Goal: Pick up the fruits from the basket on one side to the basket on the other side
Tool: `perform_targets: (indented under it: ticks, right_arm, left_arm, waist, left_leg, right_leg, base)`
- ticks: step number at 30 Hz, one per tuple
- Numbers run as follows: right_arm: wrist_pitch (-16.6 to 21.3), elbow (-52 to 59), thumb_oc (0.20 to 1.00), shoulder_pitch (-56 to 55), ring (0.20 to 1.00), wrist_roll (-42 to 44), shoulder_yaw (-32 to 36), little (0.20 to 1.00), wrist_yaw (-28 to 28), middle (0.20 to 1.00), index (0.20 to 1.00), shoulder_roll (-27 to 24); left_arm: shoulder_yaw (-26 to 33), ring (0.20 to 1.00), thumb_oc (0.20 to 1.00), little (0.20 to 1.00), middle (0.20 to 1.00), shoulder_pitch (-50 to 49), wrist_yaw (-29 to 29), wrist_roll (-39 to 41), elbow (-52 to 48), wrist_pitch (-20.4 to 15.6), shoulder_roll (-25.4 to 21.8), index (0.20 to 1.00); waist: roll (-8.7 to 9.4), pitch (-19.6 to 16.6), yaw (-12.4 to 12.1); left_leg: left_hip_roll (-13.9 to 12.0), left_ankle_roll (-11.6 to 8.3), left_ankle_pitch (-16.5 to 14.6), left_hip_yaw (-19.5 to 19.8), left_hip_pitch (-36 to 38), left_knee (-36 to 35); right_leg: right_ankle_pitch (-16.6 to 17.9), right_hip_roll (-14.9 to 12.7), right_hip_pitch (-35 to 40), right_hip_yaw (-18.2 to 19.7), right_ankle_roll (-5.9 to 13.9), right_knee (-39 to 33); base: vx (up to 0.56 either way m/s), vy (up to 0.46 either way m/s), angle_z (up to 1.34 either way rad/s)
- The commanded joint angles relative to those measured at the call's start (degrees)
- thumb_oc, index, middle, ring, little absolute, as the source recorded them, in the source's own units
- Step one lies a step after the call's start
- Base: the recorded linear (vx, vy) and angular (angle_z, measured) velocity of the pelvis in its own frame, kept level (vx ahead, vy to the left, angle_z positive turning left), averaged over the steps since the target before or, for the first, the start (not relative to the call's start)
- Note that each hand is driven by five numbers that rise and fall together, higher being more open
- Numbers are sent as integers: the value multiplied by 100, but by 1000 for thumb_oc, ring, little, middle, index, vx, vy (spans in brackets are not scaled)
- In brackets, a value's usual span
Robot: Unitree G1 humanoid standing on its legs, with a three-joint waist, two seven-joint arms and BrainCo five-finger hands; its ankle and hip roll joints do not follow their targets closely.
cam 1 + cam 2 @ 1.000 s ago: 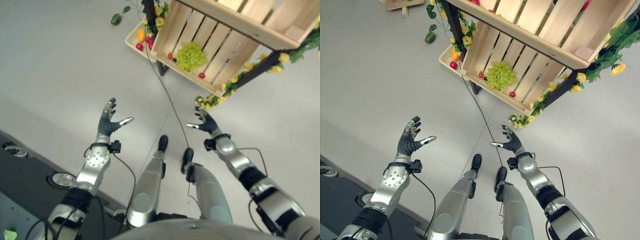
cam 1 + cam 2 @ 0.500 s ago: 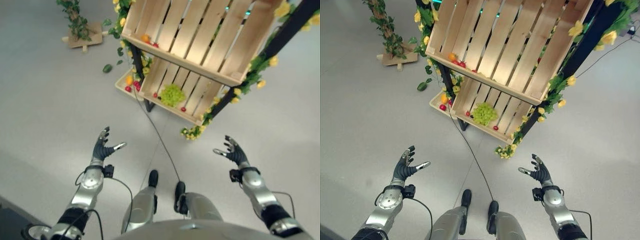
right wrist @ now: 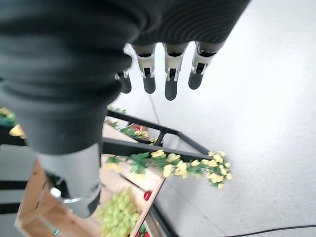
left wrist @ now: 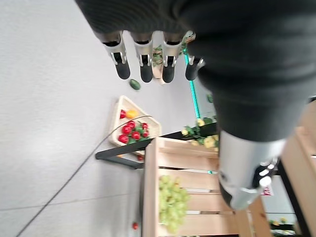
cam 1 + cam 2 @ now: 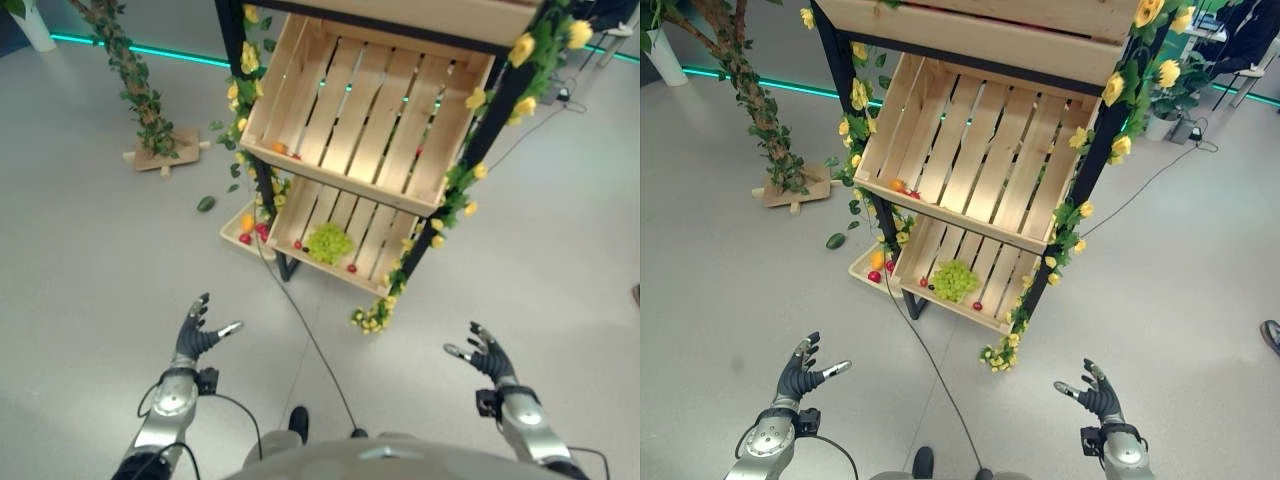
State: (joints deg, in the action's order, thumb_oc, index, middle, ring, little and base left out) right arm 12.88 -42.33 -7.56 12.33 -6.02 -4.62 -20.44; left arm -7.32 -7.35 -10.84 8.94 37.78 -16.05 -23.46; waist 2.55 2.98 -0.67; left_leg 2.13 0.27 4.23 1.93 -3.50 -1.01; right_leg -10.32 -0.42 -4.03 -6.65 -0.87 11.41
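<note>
both hands empty, fingers spread, short of the crates (image 5: 970, 200)

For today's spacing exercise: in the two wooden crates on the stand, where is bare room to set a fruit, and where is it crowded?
The upper crate is mostly bare slats; a few small fruits sit in its lower left corner. In the lower crate, the green grapes crowd the front; the slats behind and right are free.

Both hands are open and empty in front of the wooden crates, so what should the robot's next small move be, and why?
Probably step closer to the lower crate. The left hand and right hand are open, hold nothing and hang over bare floor well short of it. The green grapes and small red fruits lie in that crate, seemingly beyond reach for now.
</note>
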Motion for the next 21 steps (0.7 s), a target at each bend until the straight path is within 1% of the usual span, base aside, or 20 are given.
perform_targets:
  ticks: [1,3,4,5,6,7,11,14,17,19,20,21]
  right_arm:
    - [149,-287,1000,160,1000,-215,20,1000,-140,1000,1000,26]
    - [136,-437,1000,173,1000,-280,15,1000,-180,1000,1000,40]
    - [115,-640,1000,174,1000,-366,2,1000,-237,1000,1000,70]
    - [118,-643,1000,175,1000,-366,1,1000,-238,1000,1000,71]
    - [95,-952,1000,206,1000,-515,-81,1000,-287,1000,1000,106]
    - [98,-956,1000,210,1000,-516,-82,1000,-289,1000,1000,107]
    - [1,-1813,1000,351,1000,-488,-139,1000,-302,1000,1000,241]
    - [-109,-2298,1000,395,1000,-552,-183,1000,-267,1000,1000,330]
    - [-183,-2508,1000,384,1000,-664,-223,1000,-248,1000,1000,355]
    - [-189,-2492,1000,374,1000,-672,-215,1000,-241,1000,1000,344]
    - [-242,-2636,1000,380,1000,-623,-192,1000,-203,1000,1000,365]
    - [-285,-2733,1000,376,1000,-618,-217,1000,-139,1000,1000,394]
  left_arm:
    - [80,1000,1000,1000,1000,84,68,-293,367,-50,74,1000]
    - [39,1000,1000,1000,1000,92,112,-335,541,-26,111,1000]
    - [-1,1000,1000,1000,1000,68,113,-505,693,-2,124,1000]
    - [-2,1000,1000,1000,1000,69,112,-507,694,-3,124,1000]
    - [-84,1000,1000,1000,1000,81,144,-675,980,7,156,1000]
    - [-85,1000,1000,1000,1000,86,142,-677,987,2,158,1000]
    - [-144,1000,1000,1000,1000,224,264,-896,1948,138,317,1000]
    - [-61,1000,1000,1000,1000,294,405,-951,2758,322,493,1000]
    - [-16,1000,1000,1000,1000,319,501,-982,3084,375,591,1000]
    - [36,1000,1000,1000,1000,310,546,-903,3107,411,620,1000]
    - [129,1000,1000,1000,1000,311,654,-759,3389,536,708,1000]
    - [136,1000,1000,1000,1000,333,748,-728,3466,603,770,1000]
  waist:
    - [106,-69,71]
    - [99,-85,76]
    - [103,-120,72]
    - [103,-117,71]
    - [101,-140,66]
    - [100,-137,66]
    - [84,-191,76]
    - [65,-235,99]
    - [52,-255,123]
    - [47,-256,131]
    - [34,-272,154]
    - [32,-297,168]
  left_leg:
    - [-16,-145,-492,-114,113,392]
    - [-18,-144,-502,-120,140,393]
    - [-26,-139,-511,-130,200,372]
    - [-26,-140,-511,-130,205,370]
    - [-33,-141,-515,-134,244,350]
    - [-34,-141,-515,-134,247,348]
    - [-47,-154,-502,-127,261,324]
    - [-67,-165,-489,-150,308,269]
    - [-82,-162,-487,-151,349,222]
    - [-84,-164,-485,-158,356,221]
    - [-89,-161,-487,-160,386,205]
    - [-101,-158,-494,-173,421,180]
  right_leg:
    - [918,-389,125,180,761,-419]
    - [916,-379,155,189,759,-434]
    - [911,-370,208,193,756,-465]
    - [912,-370,213,194,756,-468]
    - [906,-361,256,191,748,-498]
    - [906,-360,260,190,748,-500]
    - [933,-338,282,219,725,-566]
    - [948,-308,294,251,708,-611]
    - [951,-288,311,284,687,-644]
    - [955,-285,310,287,685,-638]
    - [954,-273,325,303,669,-650]
    - [950,-259,350,319,660,-669]
  base:
    - [32,1,-5]
    - [9,1,-2]
    - [0,0,0]
    - [0,0,0]
    - [0,0,0]
    - [0,0,0]
    - [0,0,0]
    - [0,0,0]
    - [7,-5,-5]
    - [0,0,0]
    - [0,0,0]
    - [29,-12,-5]
